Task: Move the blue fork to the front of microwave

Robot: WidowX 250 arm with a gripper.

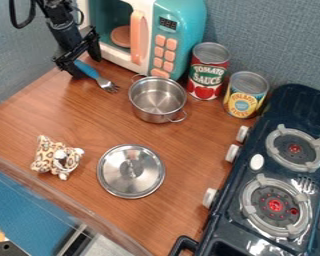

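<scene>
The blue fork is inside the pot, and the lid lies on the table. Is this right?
The fork is not inside the pot: the camera view shows it at the gripper, in front of the microwave. The lid lies on the table.

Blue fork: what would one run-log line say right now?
claw open at fork's blue handle | fork by front of toy microwave | metal pot uncovered | lid on counter
</scene>
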